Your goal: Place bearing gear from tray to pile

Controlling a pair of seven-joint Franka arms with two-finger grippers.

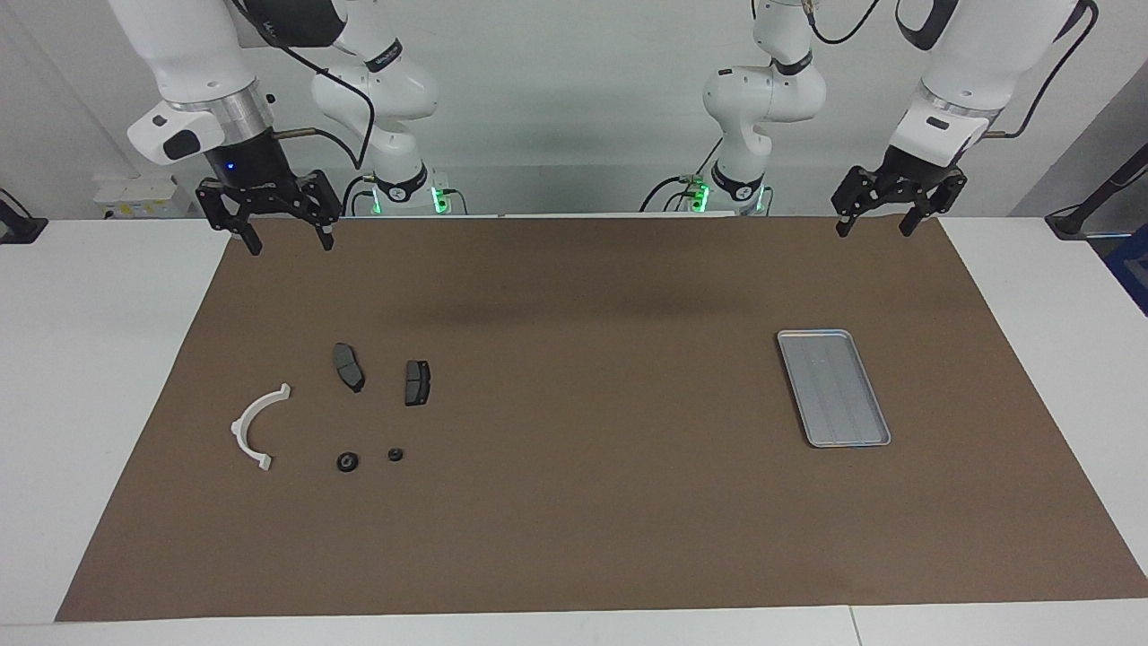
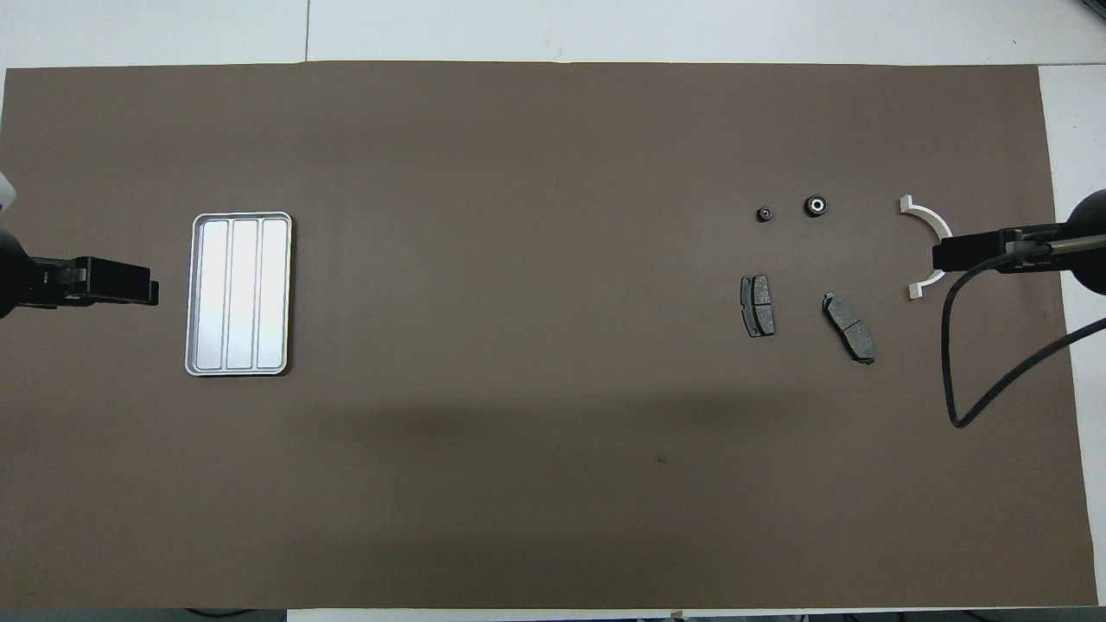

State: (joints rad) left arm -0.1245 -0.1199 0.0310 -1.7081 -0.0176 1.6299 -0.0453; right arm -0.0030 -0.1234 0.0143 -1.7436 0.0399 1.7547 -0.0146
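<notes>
My right gripper point(image 1: 283, 235), jaws wide and holding nothing, hangs nearer the robots than the pile's gears point(image 1: 348, 461); the tray point(image 1: 833, 387) lies bare.

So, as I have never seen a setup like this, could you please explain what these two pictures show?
These are two robot arms at a table covered by a brown mat. One picture is taken from across the table, facing the robots; the other looks down from above their end. The left gripper and the right gripper both hang open and hold nothing, each near its own side end of the mat. Toward the left arm's end lies a metal tray with nothing in it. Toward the right arm's end lie a white curved bracket, two dark brake pads and two small black round parts.
</notes>
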